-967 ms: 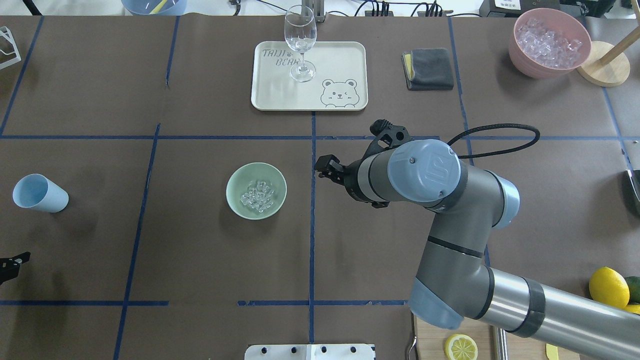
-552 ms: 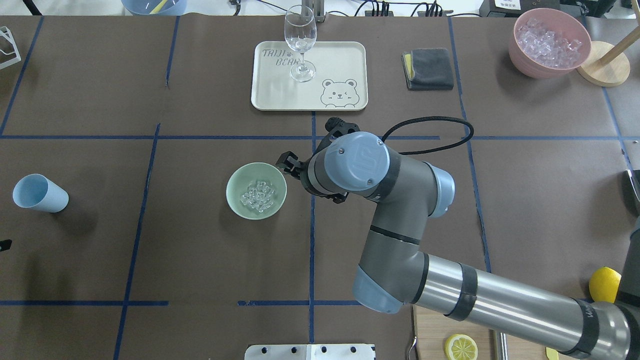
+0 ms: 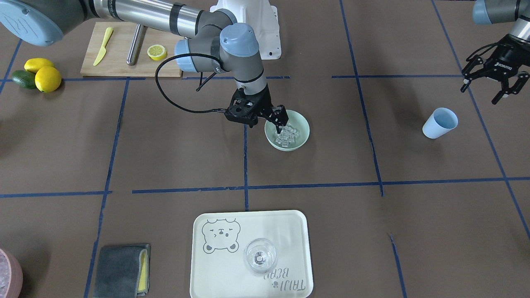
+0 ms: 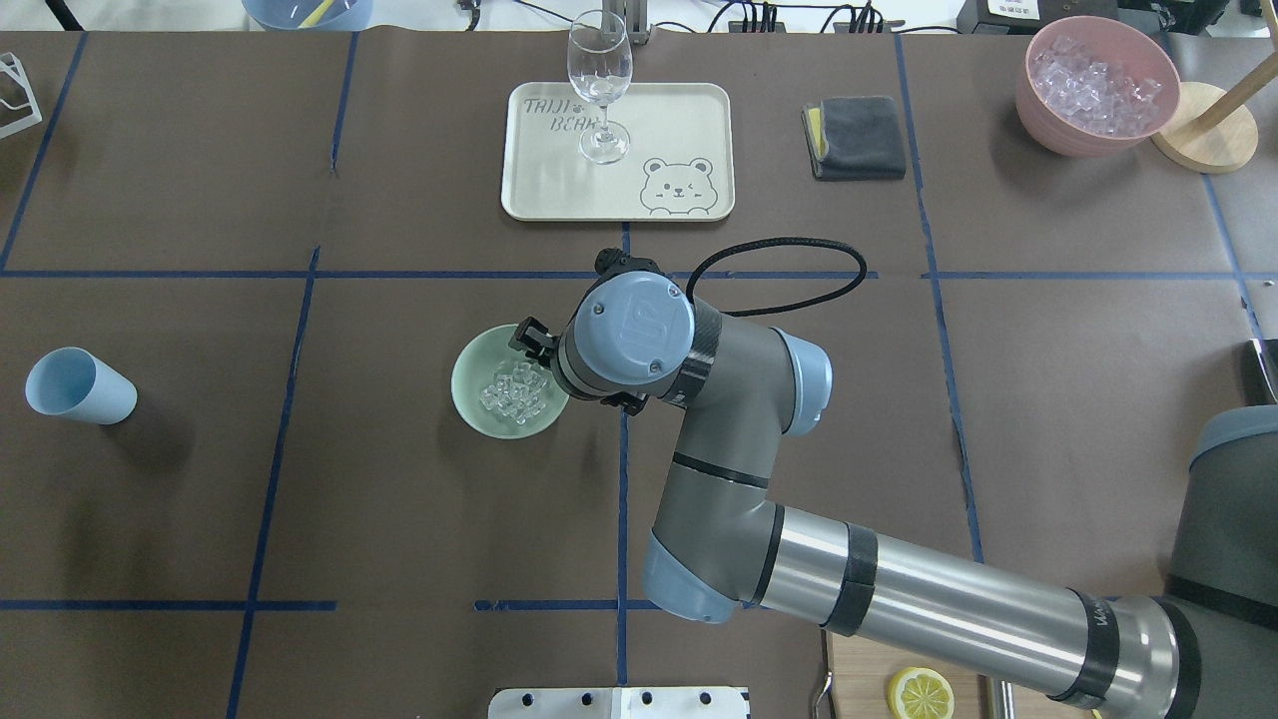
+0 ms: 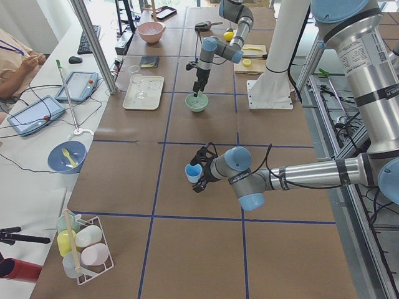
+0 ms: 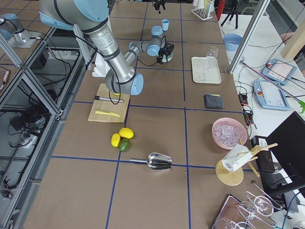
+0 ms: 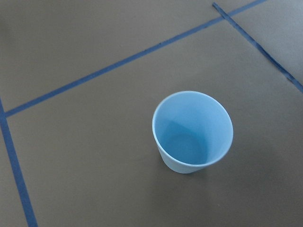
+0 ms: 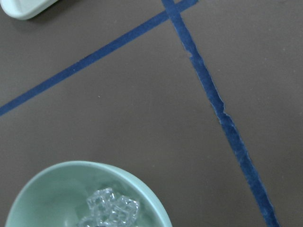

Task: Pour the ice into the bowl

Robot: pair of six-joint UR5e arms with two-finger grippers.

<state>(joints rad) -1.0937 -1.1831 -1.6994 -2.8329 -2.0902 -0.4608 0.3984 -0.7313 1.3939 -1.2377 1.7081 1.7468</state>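
The ice (image 4: 514,389) sat in a loose heap of clear cubes at the bottom of the bowl (image 4: 471,361), and the bowl stood about midway along the tabletop, roughly halfway between the robot's edge and the operators' edge. We saw it upright on the brown mat, just to the robot's left of a blue tape line.

The right gripper (image 3: 280,119) was right at the bowl's rim on the robot's right side, reaching over it, with one dark fingertip (image 3: 277,125) low over the cubes. From these angles we could not tell whether its jaws were parted or closed, and nothing showed between them. Its wrist camera looked down on the bowl's rim and a few cubes.

Over toward the table end on the robot's left, the left gripper (image 3: 483,86) hung above the mat with its fingers spread wide and nothing in them. The light blue cup (image 3: 440,123) stood upright near it, apart from the fingers, and we saw no contents in the wrist view.

At the middle of the operators' edge lay the cream tray (image 4: 689,110) with a wine glass (image 4: 600,85) standing on it. The pink container (image 4: 1043,110) sat in the operators'-side corner on the robot's right.
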